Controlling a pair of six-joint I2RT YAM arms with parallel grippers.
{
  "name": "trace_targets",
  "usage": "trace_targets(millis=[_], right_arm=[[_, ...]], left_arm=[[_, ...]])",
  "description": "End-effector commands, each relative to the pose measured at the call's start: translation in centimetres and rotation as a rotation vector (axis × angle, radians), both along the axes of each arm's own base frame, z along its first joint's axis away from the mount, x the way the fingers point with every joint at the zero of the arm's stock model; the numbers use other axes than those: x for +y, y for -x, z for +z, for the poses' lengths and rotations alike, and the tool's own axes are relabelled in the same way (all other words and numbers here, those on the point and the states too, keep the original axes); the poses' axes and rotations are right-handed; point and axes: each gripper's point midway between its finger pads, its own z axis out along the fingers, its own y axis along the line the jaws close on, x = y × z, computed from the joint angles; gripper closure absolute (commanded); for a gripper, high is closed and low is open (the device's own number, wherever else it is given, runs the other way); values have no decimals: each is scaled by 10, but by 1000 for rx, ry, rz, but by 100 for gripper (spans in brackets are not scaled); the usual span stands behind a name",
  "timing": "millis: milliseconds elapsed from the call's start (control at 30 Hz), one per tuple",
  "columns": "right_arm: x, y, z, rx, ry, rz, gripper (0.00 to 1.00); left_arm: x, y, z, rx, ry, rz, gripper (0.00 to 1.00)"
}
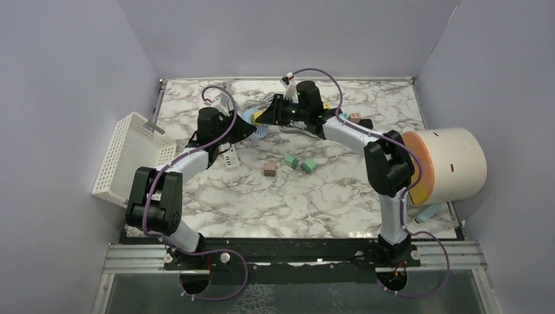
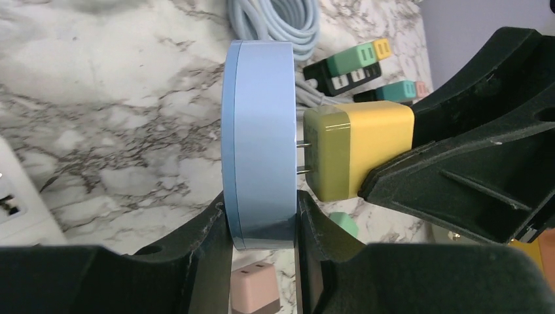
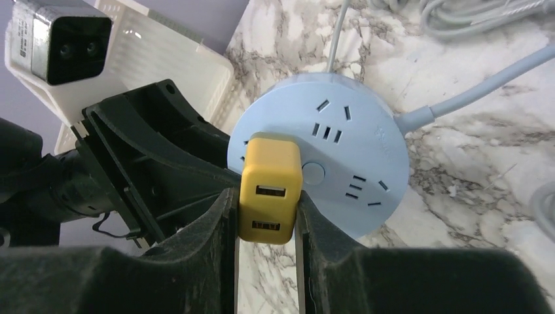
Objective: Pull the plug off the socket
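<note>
**Yellow square plug [image 3: 269,190]: gripped, prongs not yet free**

Your right pincer [image 3: 267,208] is clenched on the plug's two sides. Your left pincer [image 2: 262,212] is clamped across the rim of the round pale-blue socket [image 2: 258,131], which it holds on edge. The plug is just off the socket's face, beside its centre button [image 3: 314,173].

If you pull off-axis, you may bend the prongs [image 2: 301,157] or twist the socket out of the left grip, which catches only the rim.

The left wrist view shows bare prongs bridging a gap between plug and socket. The right wrist view hides that gap but shows both fingers [image 3: 216,222] pressed against the plug.
</note>
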Motion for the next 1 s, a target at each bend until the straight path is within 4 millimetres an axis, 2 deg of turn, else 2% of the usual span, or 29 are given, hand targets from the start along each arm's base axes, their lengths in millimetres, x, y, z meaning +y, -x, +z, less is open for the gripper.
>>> trace_targets(millis=[0,100,167,267,333,433,567,667,733,800,900,967], right_arm=[[-32,14,98,-266,-28,135,99],[-43,44,67,-196,76,261,99],[-54,62,47,-169,103,269,99],[-66,84,39,-177,75,246,99],[-69,93,41,-178,50,250,99],[-72,95,49,-185,34,222,99],[-81,85,67,-221,42,104,99],[-86,83,77,-236,67,91,99],[-86,89,75,-216,96,138,99],[-88,100,58,-165,151,214,99],[-101,125,17,-59,242,292,99],[-113,137,-6,-26,296,287,99]], left_arm=[[26,-17,6,-48,-34,109,100],[30,-19,1,-43,-51,126,100],[33,-23,-2,-36,-63,136,100],[40,-28,-8,-23,-97,150,100],[46,-34,-11,-23,-127,177,100],[51,-45,-10,-32,-150,208,100],[52,-61,3,-85,-168,216,100],[54,-73,8,-145,-223,202,100],[51,-82,-5,-153,-261,166,100],[43,-93,-15,-166,-287,94,100],[35,-108,-40,-102,-332,1,100],[34,-118,-48,-86,-361,-27,100]])
